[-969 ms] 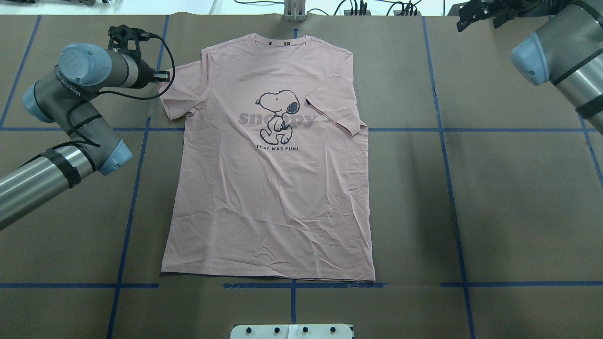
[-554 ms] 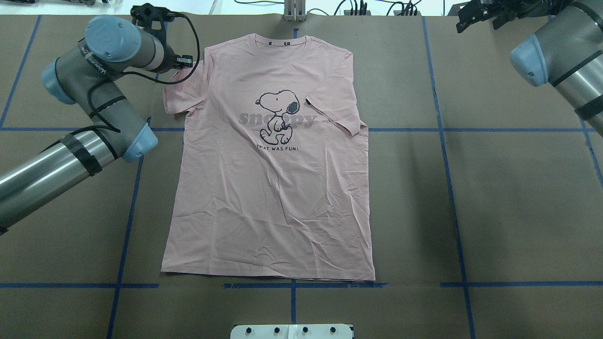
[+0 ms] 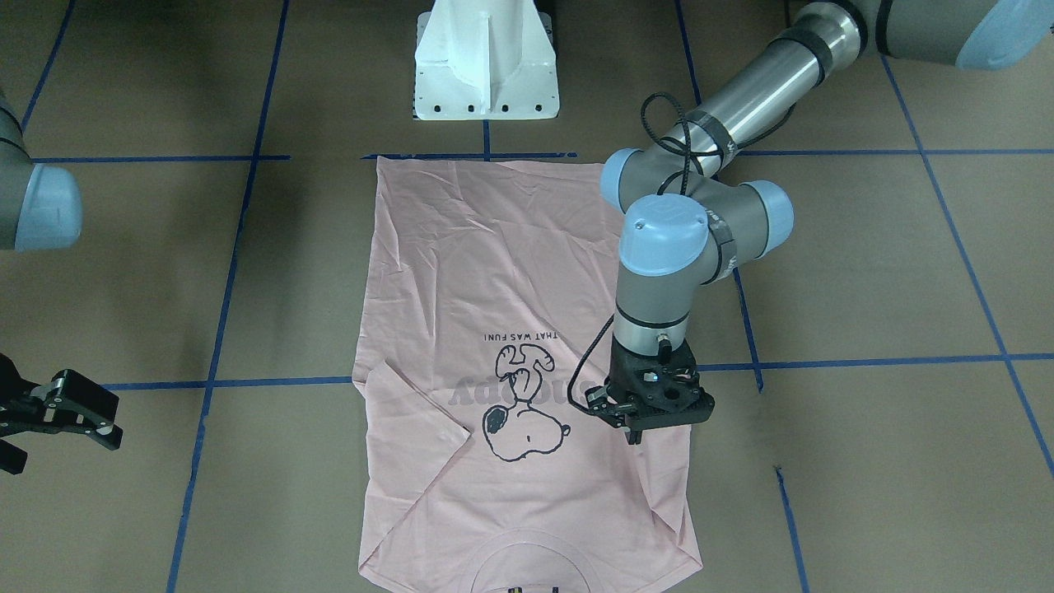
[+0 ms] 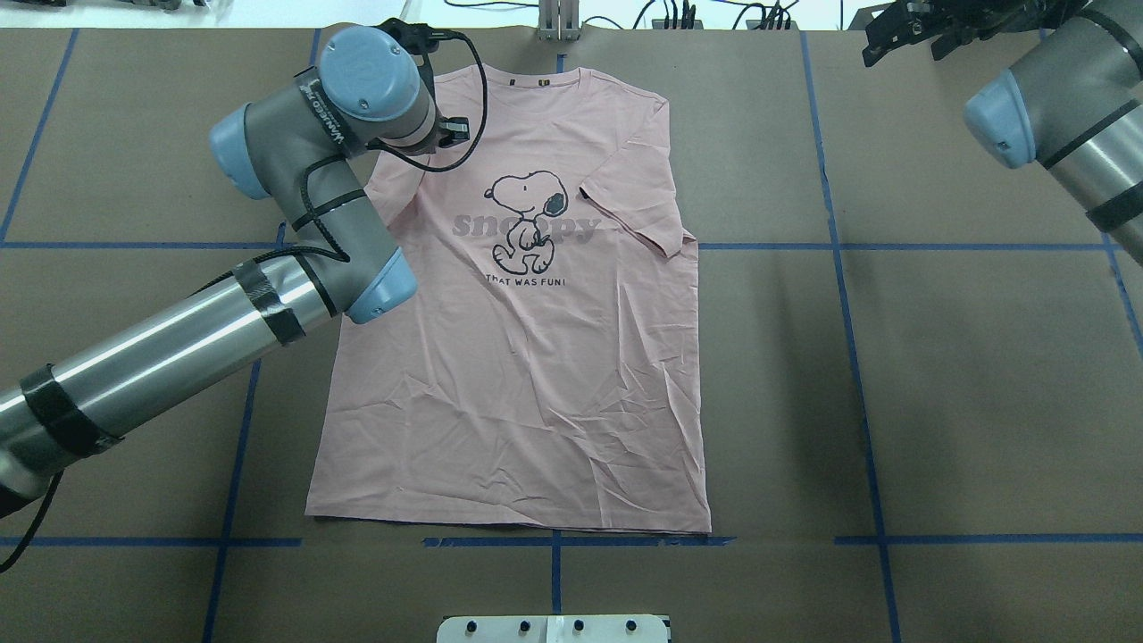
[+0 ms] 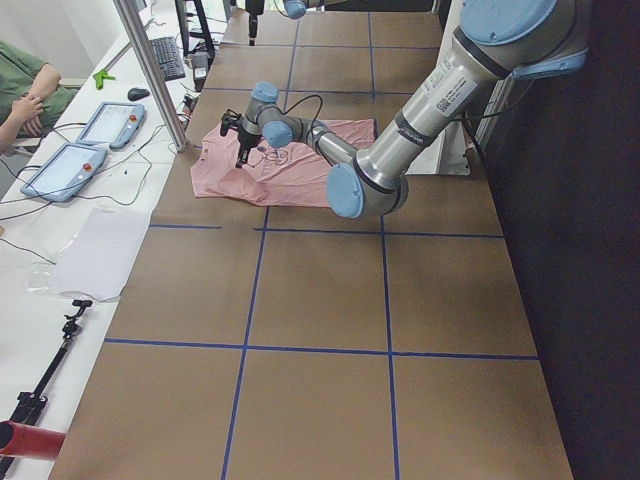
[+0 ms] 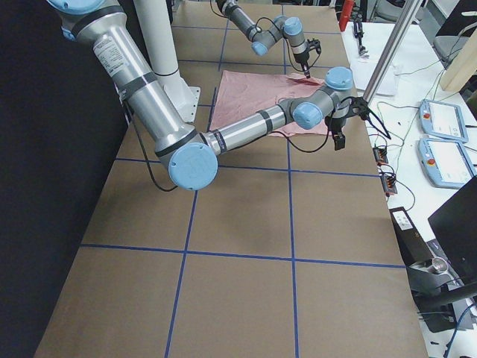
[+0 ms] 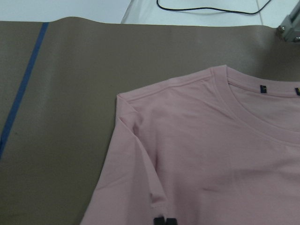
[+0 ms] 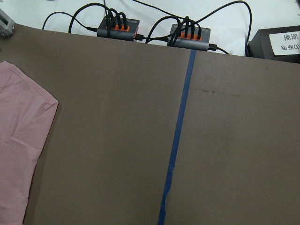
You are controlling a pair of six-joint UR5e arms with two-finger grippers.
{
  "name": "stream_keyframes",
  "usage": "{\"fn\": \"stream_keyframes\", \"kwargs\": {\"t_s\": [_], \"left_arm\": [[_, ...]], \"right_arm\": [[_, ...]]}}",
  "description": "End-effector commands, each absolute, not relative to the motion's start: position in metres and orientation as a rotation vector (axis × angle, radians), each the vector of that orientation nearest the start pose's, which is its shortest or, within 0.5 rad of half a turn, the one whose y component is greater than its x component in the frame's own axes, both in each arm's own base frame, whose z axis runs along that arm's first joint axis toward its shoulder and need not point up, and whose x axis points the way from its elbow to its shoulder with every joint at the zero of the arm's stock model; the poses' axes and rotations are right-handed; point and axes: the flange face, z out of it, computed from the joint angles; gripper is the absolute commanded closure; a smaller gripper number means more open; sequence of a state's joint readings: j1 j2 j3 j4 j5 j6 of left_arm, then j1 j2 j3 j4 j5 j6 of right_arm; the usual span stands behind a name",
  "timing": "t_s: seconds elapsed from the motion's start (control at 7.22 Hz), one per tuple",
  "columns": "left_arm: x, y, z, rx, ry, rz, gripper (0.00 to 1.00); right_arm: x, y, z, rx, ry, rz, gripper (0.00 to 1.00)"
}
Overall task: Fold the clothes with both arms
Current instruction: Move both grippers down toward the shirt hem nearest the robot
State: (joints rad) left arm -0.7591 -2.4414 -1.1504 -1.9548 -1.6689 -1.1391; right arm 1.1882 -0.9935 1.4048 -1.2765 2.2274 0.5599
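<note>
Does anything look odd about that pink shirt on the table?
The T-shirt lies flat, print up, but the sleeve on the robot's right is folded in over the chest, not spread out. The left gripper is at the other sleeve, also tucked inward.

Brown table [image 4: 982, 402], blue tape grid [image 4: 893, 246], pink T-shirt [image 4: 518, 384] lying flat, print up

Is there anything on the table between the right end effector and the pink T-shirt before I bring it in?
Nothing visible does. Between the right end effector and the pale pink Snoopy T-shirt there is only bare brown table covering crossed by blue tape lines.
</note>
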Motion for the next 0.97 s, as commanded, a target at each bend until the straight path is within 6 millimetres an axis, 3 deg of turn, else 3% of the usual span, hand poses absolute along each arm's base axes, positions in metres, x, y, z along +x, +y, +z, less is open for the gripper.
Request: {"fn": "stream_keyframes", "kwargs": {"t_s": [0.0,0.14,0.42,0.69,0.83], "left_arm": [[0.520,-0.657,0.259,0.402,0.711,-0.212,0.09],[0.515,-0.655,0.254,0.443,0.704,-0.115,0.00],[0.483,-0.622,0.255,0.475,0.768,-0.056,0.00],[0.436,-0.565,0.262,0.493,0.857,-0.023,0.00],[0.414,-0.532,0.271,0.474,0.902,-0.009,0.00]], "right_arm": [[-0.212,-0.686,0.347,0.324,-0.879,-0.077,0.00],[-0.225,-0.678,0.337,0.326,-0.883,-0.055,0.00],[-0.289,-0.627,0.303,0.281,-0.924,0.049,0.00],[-0.342,-0.528,0.267,0.209,-0.980,0.167,0.00],[-0.372,-0.451,0.243,0.206,-0.950,0.205,0.00]]}}
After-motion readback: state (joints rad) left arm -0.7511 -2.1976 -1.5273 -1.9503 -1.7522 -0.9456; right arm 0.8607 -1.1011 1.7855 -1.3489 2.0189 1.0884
